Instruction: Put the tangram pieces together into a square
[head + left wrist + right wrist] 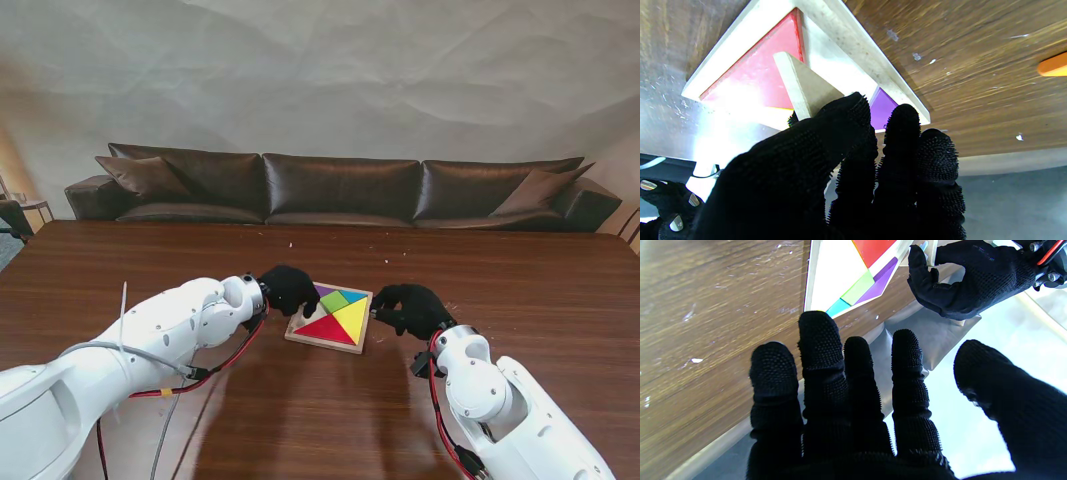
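My left hand (813, 160) pinches a triangular piece (805, 88) tilted over the tray (296, 334), above the bare gap beside the red triangle (763, 70), ready for seating, while my right hand (410, 309), fingers spread and empty, hovers near the tray's opposite edge, not bracing it.

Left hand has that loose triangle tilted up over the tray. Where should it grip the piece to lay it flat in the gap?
Pinch the triangle piece by its thick side edges near the raised corner, coming from the tray's left rim. It stands on edge over the bare slot beside the red triangle, wood underside showing, so its faces are poor holds. The left hand already pinches it there.
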Available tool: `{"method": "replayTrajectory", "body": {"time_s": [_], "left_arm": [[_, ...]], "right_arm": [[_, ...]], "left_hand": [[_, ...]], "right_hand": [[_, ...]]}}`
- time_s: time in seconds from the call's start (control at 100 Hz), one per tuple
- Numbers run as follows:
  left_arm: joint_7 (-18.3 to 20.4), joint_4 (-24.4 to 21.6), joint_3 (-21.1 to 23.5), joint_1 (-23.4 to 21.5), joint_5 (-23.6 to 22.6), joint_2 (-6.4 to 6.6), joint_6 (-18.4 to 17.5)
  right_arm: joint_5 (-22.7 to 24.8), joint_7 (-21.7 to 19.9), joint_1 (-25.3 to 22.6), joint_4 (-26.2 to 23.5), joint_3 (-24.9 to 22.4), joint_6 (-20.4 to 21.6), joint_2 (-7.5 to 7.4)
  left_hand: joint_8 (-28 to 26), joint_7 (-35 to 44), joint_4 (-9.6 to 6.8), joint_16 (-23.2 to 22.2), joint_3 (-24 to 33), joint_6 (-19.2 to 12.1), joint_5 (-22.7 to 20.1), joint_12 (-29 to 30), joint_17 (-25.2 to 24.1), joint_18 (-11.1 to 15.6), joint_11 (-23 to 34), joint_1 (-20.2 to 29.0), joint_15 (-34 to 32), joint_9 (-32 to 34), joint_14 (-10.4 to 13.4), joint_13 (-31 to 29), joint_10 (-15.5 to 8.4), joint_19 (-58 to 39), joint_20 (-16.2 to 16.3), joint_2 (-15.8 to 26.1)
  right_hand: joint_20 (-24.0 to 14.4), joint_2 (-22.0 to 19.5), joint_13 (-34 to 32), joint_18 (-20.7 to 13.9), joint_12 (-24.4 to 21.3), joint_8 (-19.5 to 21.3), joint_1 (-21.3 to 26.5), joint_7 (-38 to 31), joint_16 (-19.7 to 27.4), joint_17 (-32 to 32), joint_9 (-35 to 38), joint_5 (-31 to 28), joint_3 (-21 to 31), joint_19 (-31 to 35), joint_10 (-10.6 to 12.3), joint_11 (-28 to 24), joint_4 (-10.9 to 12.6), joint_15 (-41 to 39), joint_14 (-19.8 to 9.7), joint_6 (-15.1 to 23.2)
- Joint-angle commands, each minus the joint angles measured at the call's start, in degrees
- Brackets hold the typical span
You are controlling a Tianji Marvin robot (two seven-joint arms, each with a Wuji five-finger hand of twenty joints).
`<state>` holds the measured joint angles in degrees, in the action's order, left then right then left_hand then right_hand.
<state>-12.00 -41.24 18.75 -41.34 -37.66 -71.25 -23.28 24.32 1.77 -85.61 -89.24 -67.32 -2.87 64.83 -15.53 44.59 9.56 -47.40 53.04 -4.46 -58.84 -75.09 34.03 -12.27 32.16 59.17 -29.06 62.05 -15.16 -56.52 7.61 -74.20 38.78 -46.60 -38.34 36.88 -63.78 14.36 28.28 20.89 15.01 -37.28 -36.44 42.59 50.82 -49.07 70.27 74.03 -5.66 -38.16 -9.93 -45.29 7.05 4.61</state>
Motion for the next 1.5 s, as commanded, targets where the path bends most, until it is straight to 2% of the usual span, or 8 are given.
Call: {"method": "replayTrajectory", "body": {"time_s": [0.0, 0.23, 0.66, 0.99, 1.18, 1.3, 1.37, 1.49], "left_arm": [[0.8, 0.7, 0.0, 0.5, 0.2, -1.26, -0.7], [0.4, 4.1, -2.9, 2.0, 1.1, -3.20, -1.5], [1.4, 6.6, -6.0, 3.7, 1.7, -5.14, 0.2], [1.8, 8.6, -7.3, 4.0, 2.6, -6.70, 1.8], [2.4, 8.8, -7.9, 3.9, 2.8, -7.04, 3.3], [4.5, 7.9, -7.1, 3.6, 3.9, -6.78, 4.0], [4.7, 7.8, -7.2, 3.6, 3.9, -6.69, 4.0], [4.6, 8.0, -7.3, 3.6, 3.9, -6.82, 4.0]], "right_arm": [[-0.1, -1.0, -0.3, -0.1, 0.0, -0.2, 0.18], [-0.3, -1.0, -0.4, -0.2, -0.1, -0.3, 0.21], [-0.7, -1.1, -0.4, -0.1, -0.2, -0.3, 0.21], [-1.1, -1.1, -0.5, -0.1, -0.4, -0.4, 0.26], [-1.4, -1.1, -0.5, -0.1, -0.4, -0.4, 0.31], [-1.6, -1.1, -0.5, -0.1, -0.4, -0.4, 0.31], [-1.7, -1.2, -0.5, -0.1, -0.4, -0.4, 0.31], [-2.0, -1.1, -0.6, -0.1, -0.5, -0.6, 0.37]], "left_hand": [[-1.1, 6.9, 0.66, -0.6, 0.4, 3.2, -5.3, -1.0, -1.2, 2.6, 0.2, -0.1, 0.7, -0.2, -0.3, 1.0, -1.1, 0.5, -0.4, 2.5], [-1.1, 6.9, 0.68, -0.5, 0.4, 3.0, -5.3, -1.0, -1.6, 2.3, 0.2, -0.2, 0.7, -0.2, -0.4, 1.1, -1.0, 0.4, -0.4, 2.4], [-1.0, 6.8, 1.03, 0.0, -0.1, 2.7, -4.8, -0.8, -2.1, 2.1, 0.0, -0.6, 0.6, -0.3, -0.2, 1.7, -1.3, 0.4, -0.3, 2.4], [-0.5, 6.5, 1.59, 0.6, -1.3, 4.1, -3.4, -0.3, -2.5, 1.1, -0.4, -0.3, 0.1, -0.8, -0.8, 2.4, -0.6, -0.2, 0.0, 2.4], [-0.6, 6.0, 1.79, 0.7, -1.8, 4.7, -1.9, 0.2, -3.6, 0.8, -1.3, 0.5, -0.2, -2.5, -1.3, 3.8, -0.2, -0.5, 0.2, 2.5], [-1.8, 3.0, 1.90, 1.2, -2.4, 5.8, 0.5, 1.1, -5.2, 0.9, -3.4, 0.9, -0.5, -4.2, -1.5, 5.9, 0.6, 0.2, 0.3, 2.4], [-3.8, 0.4, 1.91, 1.8, -2.5, 6.1, 1.0, 1.2, -5.6, 1.0, -4.3, 0.5, -1.2, -4.6, -1.4, 6.5, 0.6, 0.3, 0.5, 2.4], [-3.6, -1.4, 1.97, 2.0, -2.7, 6.9, 2.5, 2.4, -6.4, 0.9, -5.8, 0.3, -1.2, -5.4, -1.6, 7.7, 1.0, 0.5, 0.6, 2.4]], "right_hand": [[0.5, -1.4, -1.6, 0.5, -0.1, -0.5, -0.5, 0.1, 0.2, -7.1, 1.5, -1.0, -0.9, 1.2, -1.0, -0.5, 1.5, -0.5, 0.1, 0.1], [0.5, -1.5, -1.6, 0.5, -0.1, -0.7, -0.4, 0.0, 0.2, -7.1, 1.5, -1.1, -1.0, 1.3, -0.9, -0.6, 1.3, -0.5, 0.1, 0.0], [0.6, -1.4, -1.5, 0.6, -0.1, -1.1, -0.4, -0.1, 0.2, -7.2, 1.6, -1.1, -1.0, 1.2, -0.9, -0.6, 1.0, -0.5, 0.1, 0.1], [0.6, -1.3, -1.6, 0.5, -0.1, -1.3, -0.2, -0.3, 0.2, -7.3, 1.6, -1.2, -0.9, 1.3, -0.9, -0.6, 0.9, -0.5, 0.2, 0.0], [0.6, -1.2, -1.6, 0.5, -0.1, -1.5, -0.2, -0.3, 0.1, -7.3, 1.7, -1.2, -0.8, 1.3, -0.9, -0.6, 0.8, -0.6, 0.2, 0.0], [0.6, -1.0, -1.6, 0.5, -0.1, -1.7, -0.1, -0.4, 0.1, -7.3, 1.7, -1.2, -0.8, 1.3, -1.0, -0.6, 0.6, -0.6, 0.2, 0.1], [0.6, -1.0, -1.7, 0.5, -0.1, -1.7, 0.0, -0.5, 0.1, -7.3, 1.7, -1.3, -0.8, 1.3, -0.9, -0.6, 0.5, -0.6, 0.3, -0.1], [0.6, -0.9, -1.7, 0.6, -0.1, -1.8, 0.1, -0.5, 0.1, -7.3, 1.9, -1.4, -0.7, 1.3, -1.1, -0.7, 0.5, -0.6, 0.3, -0.1]]}}
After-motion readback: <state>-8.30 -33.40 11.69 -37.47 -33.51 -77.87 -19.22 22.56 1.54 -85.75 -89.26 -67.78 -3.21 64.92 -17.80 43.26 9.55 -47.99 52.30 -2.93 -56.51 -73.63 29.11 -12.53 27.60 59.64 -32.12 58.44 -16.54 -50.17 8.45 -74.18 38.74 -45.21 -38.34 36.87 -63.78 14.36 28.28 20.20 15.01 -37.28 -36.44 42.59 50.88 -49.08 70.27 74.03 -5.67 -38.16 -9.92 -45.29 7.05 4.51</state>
